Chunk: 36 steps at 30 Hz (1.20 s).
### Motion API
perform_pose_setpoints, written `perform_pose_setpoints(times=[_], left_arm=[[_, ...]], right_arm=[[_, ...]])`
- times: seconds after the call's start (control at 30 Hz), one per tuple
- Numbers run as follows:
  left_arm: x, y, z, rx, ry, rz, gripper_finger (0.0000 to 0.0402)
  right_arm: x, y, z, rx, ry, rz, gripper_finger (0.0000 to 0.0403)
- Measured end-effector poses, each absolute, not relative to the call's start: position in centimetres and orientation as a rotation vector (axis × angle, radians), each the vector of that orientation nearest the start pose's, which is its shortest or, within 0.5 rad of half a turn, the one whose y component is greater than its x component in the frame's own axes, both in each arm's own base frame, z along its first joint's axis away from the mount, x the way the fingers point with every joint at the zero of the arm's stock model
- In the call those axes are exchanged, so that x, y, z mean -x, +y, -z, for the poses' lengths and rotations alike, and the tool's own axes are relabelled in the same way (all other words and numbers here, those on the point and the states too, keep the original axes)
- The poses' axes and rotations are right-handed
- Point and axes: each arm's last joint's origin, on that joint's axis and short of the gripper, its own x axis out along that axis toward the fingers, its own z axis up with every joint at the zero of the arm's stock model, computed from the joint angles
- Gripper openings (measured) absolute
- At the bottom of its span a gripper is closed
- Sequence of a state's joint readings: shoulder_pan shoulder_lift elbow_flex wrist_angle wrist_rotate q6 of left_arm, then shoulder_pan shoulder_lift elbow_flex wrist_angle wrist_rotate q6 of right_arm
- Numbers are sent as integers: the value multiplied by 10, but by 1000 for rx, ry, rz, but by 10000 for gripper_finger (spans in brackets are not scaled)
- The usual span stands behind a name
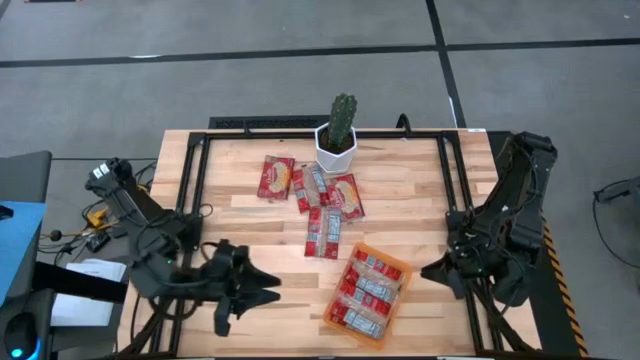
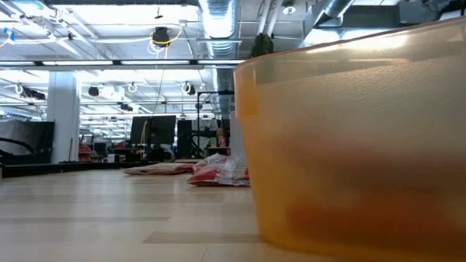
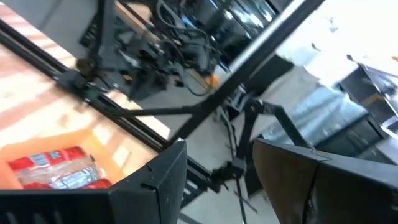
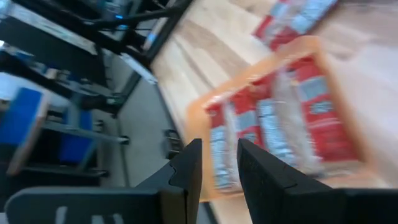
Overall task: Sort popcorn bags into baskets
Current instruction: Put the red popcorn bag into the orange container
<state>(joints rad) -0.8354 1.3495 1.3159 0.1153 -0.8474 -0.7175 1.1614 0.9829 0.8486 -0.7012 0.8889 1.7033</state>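
Observation:
The orange tray (image 1: 393,266) sits near the table's near edge, with red popcorn packets (image 1: 366,293) lying flat in it. Several more packets (image 1: 323,232) lie on the wood between the tray and the white cactus pot (image 1: 337,152). My left gripper (image 1: 270,290) hovers left of the tray, open and empty; its wrist view (image 3: 217,155) shows the tray (image 3: 93,135) off to one side. My right gripper (image 1: 428,270) hovers right of the tray, its fingers a narrow gap apart with nothing between them (image 4: 219,149).
A dark metal frame (image 1: 190,170) runs around the tabletop. The cactus pot stands at the far edge, close to the loose packets (image 2: 219,170). In the low view the tray's wall (image 2: 358,142) fills the right side. Bare wood (image 1: 240,230) lies left of the packets.

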Motion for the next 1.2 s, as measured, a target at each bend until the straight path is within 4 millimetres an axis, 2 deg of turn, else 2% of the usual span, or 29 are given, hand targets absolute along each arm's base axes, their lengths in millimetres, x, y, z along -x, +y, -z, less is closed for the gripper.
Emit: perform_pose_setpoints(times=[0.17,0.33,0.53,0.63,0.8,0.9,0.97,1.1,1.2], left_arm=[[-206,-211,-419,781,-76,-59,173],[-210,-212,-416,769,-65,-39,173],[-221,-200,-422,779,-118,-61,173],[-229,-194,-416,718,-91,-110,179],[-248,-192,-388,697,13,-222,215],[-259,-184,-363,731,144,-288,241],[-261,-170,-345,768,266,-381,253],[-259,-133,-296,795,370,-671,262],[-267,-111,-265,829,408,-686,263]], right_arm=[[-102,165,-298,-968,423,75,127],[-108,172,-305,-961,377,16,129],[-110,182,-302,-929,380,-13,123],[-114,182,-296,-876,387,27,123],[-127,177,-280,-769,417,141,128],[-139,175,-271,-808,416,222,128],[-150,172,-265,-810,422,272,126],[-181,160,-247,-801,515,372,118],[-204,144,-234,-775,605,434,117]])
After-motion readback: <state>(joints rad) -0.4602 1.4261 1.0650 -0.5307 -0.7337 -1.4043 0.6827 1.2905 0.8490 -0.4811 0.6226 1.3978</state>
